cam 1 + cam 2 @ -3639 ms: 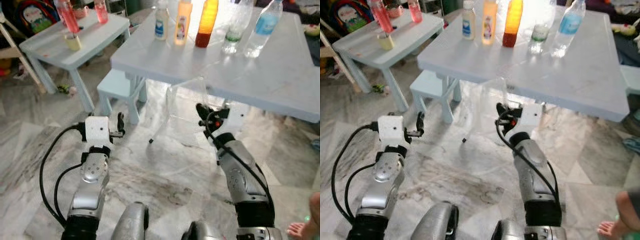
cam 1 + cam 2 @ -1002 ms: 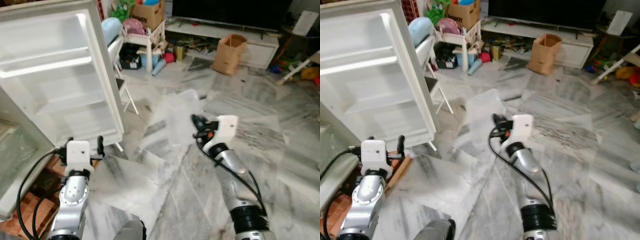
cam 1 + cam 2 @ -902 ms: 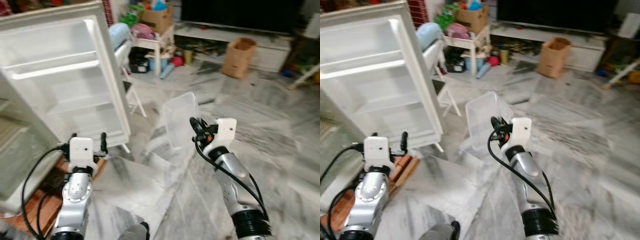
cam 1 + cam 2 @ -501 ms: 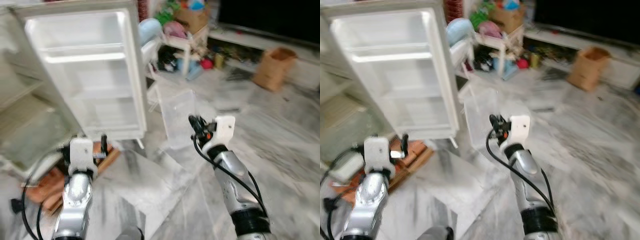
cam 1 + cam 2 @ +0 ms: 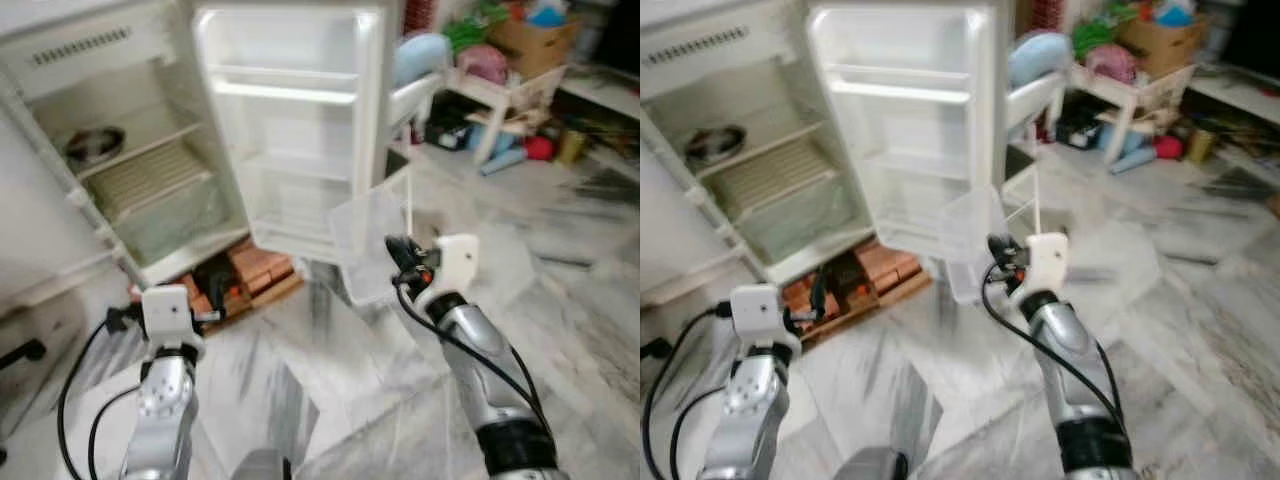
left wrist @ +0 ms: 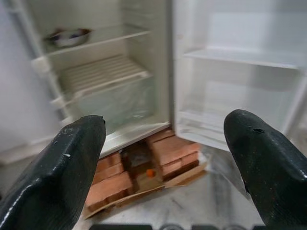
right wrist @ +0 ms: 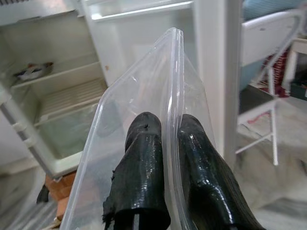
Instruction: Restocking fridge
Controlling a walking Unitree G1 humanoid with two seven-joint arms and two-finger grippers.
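Observation:
A white fridge (image 5: 110,60) stands open ahead on the left, its door (image 5: 290,130) swung wide with bare door shelves. Inside, a metal bowl (image 5: 90,143) sits on the top shelf above a ribbed shelf and a clear crisper drawer (image 5: 170,215). My right gripper (image 7: 170,129) is shut on the rim of a clear plastic container (image 7: 144,96), held up in front of the door's lower part (image 5: 375,240). Lower on the left, my left gripper (image 6: 163,153) is open and holds nothing, pointing at the fridge's foot.
Red bricks (image 5: 250,275) and a wooden board prop up the fridge's base. A white folding chair (image 5: 1040,110) stands just right of the door. Toys, boxes and a small table (image 5: 520,40) crowd the back right. Marble floor lies between me and the fridge.
The view has swung left from the table with bottles to the fridge, whose inside now shows. The right gripper still holds the clear container; the left stays open.

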